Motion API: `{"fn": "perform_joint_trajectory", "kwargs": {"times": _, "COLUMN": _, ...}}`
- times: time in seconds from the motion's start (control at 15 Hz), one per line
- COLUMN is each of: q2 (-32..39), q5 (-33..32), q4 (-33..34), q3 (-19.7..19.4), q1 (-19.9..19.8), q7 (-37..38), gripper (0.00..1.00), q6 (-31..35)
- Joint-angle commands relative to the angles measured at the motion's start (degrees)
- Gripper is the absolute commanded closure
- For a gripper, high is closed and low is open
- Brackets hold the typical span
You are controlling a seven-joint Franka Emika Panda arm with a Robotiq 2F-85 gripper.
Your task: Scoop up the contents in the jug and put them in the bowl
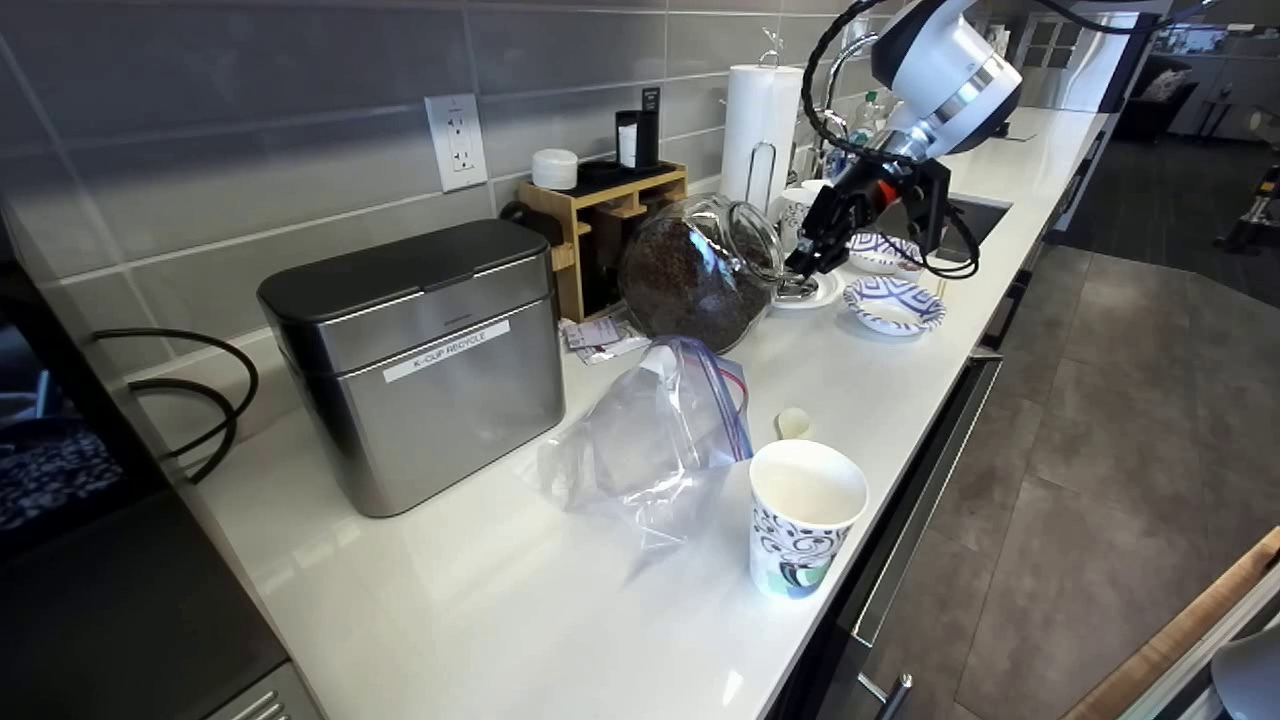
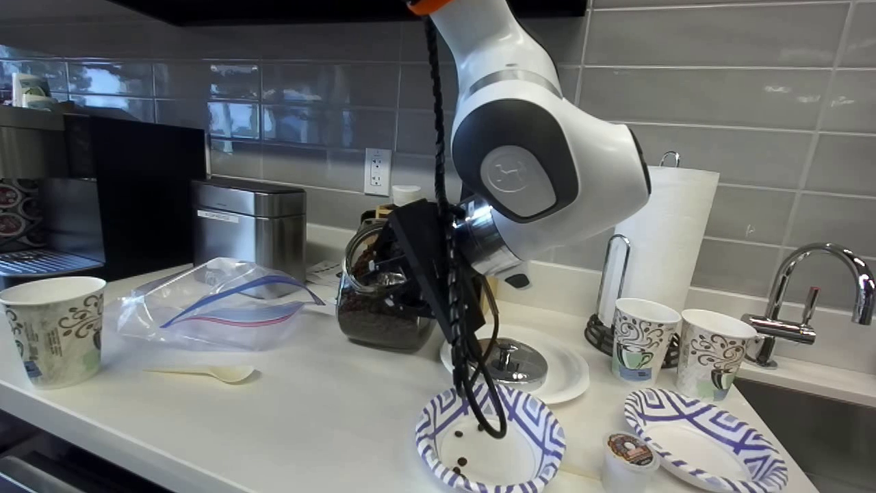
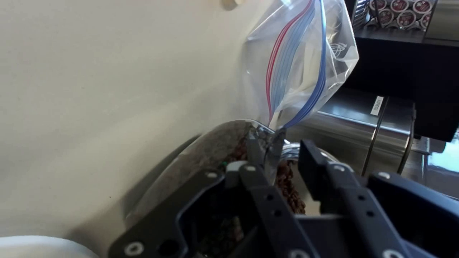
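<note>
White counter (image 1: 440,620); bulbous, glossy glass jug (image 1: 690,280), dark-brown beans (image 3: 291,195) inside; claw (image 3: 291,156) with jaws apart.

Counter (image 1: 480,620) brightly lit, washed out in patches in an exterior view; floor (image 1: 1080,400) dimmer. Wall tiles (image 2: 233,118) reflect bright, pale light. Jug (image 1: 690,285) carries glossy highlights. Wrist view: dark shadow alongside the jug, glare at the right edge, near foreground dark and slightly soft
</note>
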Motion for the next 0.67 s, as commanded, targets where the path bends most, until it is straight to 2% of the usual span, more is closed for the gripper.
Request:
{"fn": "perform_joint_trajectory", "kwargs": {"times": 0.0, "q2": 0.6, "q5": -1.0, "q4": 0.7, "q3": 0.4, "q1": -0.4, "q7": 1.0, "gripper": 0.35, "q6": -0.5}}
{"fn": "perform_joint_trajectory", "kwargs": {"times": 0.27, "q2": 0.8, "q5": -1.0, "q4": 0.9, "q3": 0.9, "q1": -0.1, "q7": 1.0, "gripper": 0.05, "q6": -0.8}}
{"fn": "perform_joint_trajectory", "kwargs": {"times": 0.33, "q2": 0.9, "q5": -1.0, "q4": 0.9, "q3": 1.0, "q1": 0.0, "q7": 1.0, "gripper": 0.01, "q6": -0.8}}
{"fn": "perform_joint_trajectory", "kwargs": {"times": 0.53, "q2": 1.0, "q5": -1.0, "q4": 1.0, "q3": 1.4, "q1": 0.2, "q7": 1.0, "gripper": 0.00, "q6": -0.8}}
{"fn": "perform_joint_trajectory", "kwargs": {"times": 0.6, "q2": 1.1, "q5": -1.0, "q4": 1.0, "q3": 1.5, "q1": 0.2, "q7": 0.9, "gripper": 0.17, "q6": -0.9}}
